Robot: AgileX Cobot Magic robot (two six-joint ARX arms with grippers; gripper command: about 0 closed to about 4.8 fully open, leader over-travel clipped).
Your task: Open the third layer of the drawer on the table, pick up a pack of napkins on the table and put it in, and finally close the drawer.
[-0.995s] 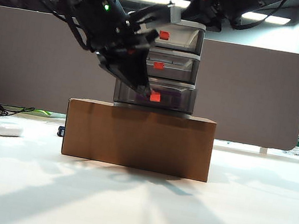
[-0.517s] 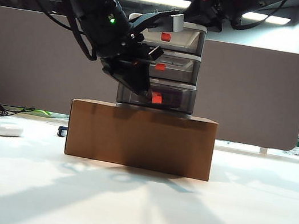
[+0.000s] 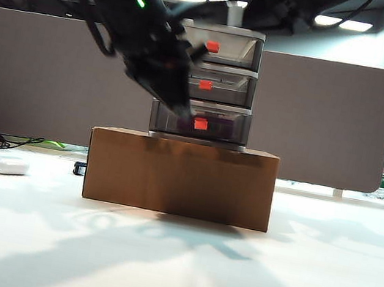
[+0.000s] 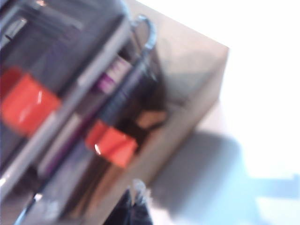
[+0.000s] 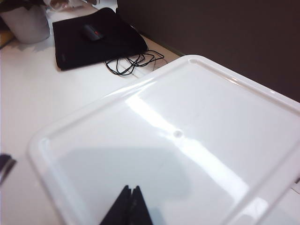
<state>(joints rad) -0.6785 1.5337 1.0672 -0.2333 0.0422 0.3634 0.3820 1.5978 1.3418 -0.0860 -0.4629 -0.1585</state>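
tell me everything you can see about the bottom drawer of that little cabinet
The third layer is the lowest tier of the drawer, smoky translucent grey plastic with a small red handle. It looks pushed in, about flush with the tiers above. Something purple shows through its front, probably the pack of napkins. The cabinet sits on a brown cardboard box. The left pincer, shut, is blurred just left of the handle; contact cannot be told.

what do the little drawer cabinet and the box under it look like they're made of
The drawer: probably plastic, with a glossy whitish frame, smoky see-through grey fronts and small red handles; purple shows through the third layer. The box: matte brown with sharp folded edges, likely cardboard.
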